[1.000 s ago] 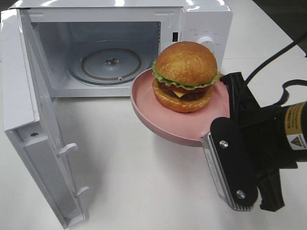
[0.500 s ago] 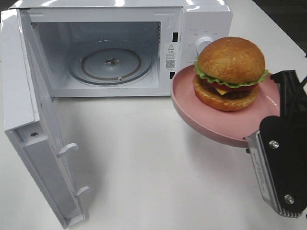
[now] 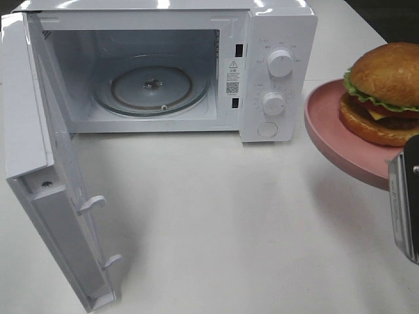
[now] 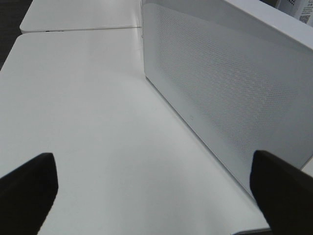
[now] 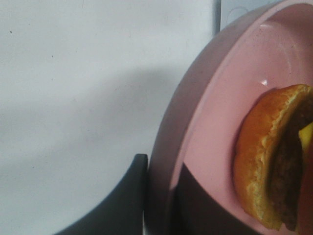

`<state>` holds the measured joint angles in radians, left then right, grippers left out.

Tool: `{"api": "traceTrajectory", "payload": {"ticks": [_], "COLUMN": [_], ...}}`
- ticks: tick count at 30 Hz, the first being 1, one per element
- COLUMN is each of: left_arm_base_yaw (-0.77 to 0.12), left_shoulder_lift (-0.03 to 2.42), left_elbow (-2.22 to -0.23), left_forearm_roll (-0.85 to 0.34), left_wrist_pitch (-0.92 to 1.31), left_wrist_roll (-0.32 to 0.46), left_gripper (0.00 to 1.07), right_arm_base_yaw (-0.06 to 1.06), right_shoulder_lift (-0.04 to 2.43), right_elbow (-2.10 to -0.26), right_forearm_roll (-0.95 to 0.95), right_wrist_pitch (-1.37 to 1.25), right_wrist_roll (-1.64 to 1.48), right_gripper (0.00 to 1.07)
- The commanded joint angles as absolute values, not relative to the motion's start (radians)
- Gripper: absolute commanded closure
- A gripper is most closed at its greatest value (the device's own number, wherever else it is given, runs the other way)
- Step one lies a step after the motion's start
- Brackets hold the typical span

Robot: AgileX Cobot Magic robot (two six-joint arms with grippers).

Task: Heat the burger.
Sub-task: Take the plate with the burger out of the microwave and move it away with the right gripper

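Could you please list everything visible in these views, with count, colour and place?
microwave: one, white, at the back of the table, cavity holding only its turntable
microwave door: one, white, swung open on the left
glass turntable: one, clear, inside the cavity
burger: one, brown bun with green lettuce, on the plate
plate: one, pink, held above the table at the right edge
table: one, white
left end effector: black, open, beside the door
right end effector: black, shut on the plate rim
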<state>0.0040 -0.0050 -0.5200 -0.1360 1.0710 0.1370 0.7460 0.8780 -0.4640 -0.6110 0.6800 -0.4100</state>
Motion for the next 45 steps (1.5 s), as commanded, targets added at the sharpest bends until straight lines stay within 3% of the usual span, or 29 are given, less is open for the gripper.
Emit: {"api": "traceTrajectory", "payload": {"ticks": [1, 16, 25, 45], "left_arm_base_yaw": [0.008, 0.008, 0.008, 0.008], "left_shoulder_lift": [-0.021, -0.021, -0.021, -0.021], "left_elbow": [-0.519, -0.519, -0.519, -0.519], "left_forearm_roll": [-0.136, -0.136, -0.136, -0.136], "left_wrist_pitch": [1.072, 1.072, 1.072, 1.072], "left_wrist_roll": [0.131, 0.131, 0.131, 0.131], "left_gripper": [0.06, 0.06, 0.06, 0.06], "right_arm_base_yaw": [0.748, 0.748, 0.748, 0.744], "right_shoulder_lift": [0.865, 0.938, 1.119, 1.490], "right_elbow": [-0.474, -0.474, -0.474, -0.475], "right_forearm_roll": [-0.713, -0.861, -0.976, -0.980], "right_wrist_pitch": [0.735, 0.923, 0.954, 0.981], "right_wrist_roll": [-0.270, 0.089, 0.539, 1.141], "right_gripper": [1.07, 1.07, 1.07, 1.06]}}
